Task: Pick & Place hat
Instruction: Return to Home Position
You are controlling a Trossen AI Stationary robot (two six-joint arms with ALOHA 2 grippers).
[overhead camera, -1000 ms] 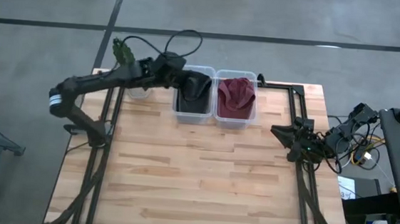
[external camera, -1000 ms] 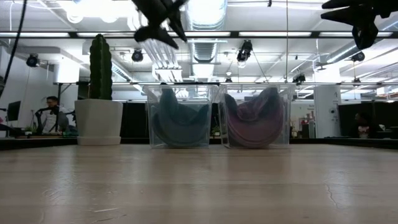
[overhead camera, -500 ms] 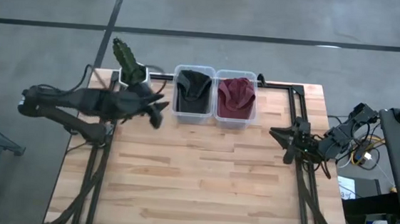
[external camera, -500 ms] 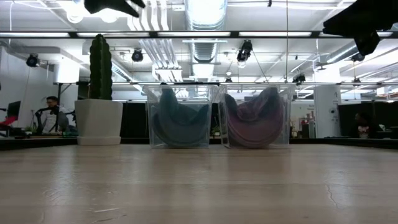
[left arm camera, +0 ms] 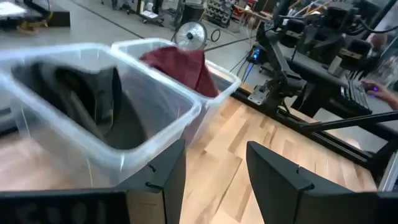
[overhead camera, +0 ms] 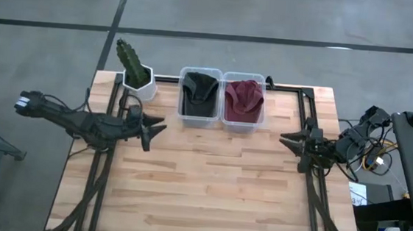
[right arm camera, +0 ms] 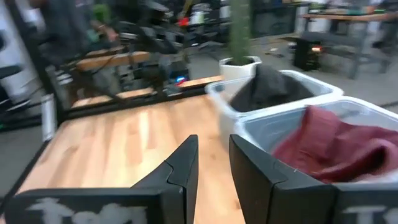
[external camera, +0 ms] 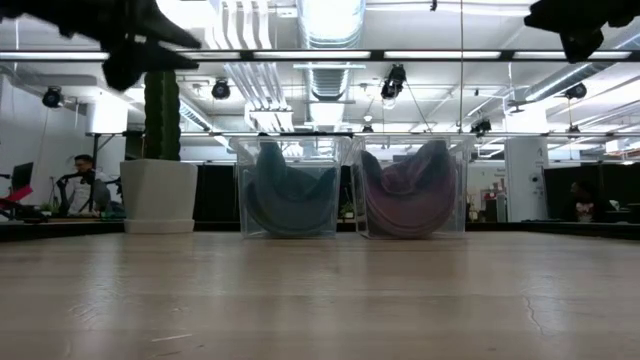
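Near the cactus pot (overhead camera: 140, 87), left gripper (overhead camera: 154, 127) has withdrawn from the bins (overhead camera: 199, 117), fingers (left arm camera: 165, 178) seemingly apart, empty.

A cactus (overhead camera: 128, 55) in a white pot (overhead camera: 141, 88) stands at the wooden table's (overhead camera: 208, 182) far left corner.

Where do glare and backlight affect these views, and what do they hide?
Low view: ceiling lights glare from behind, so the left hand and right hand read as black silhouettes. Left wrist view: a pale sheen on the left bin veils the black cap. High view: light is even, shadows faint.
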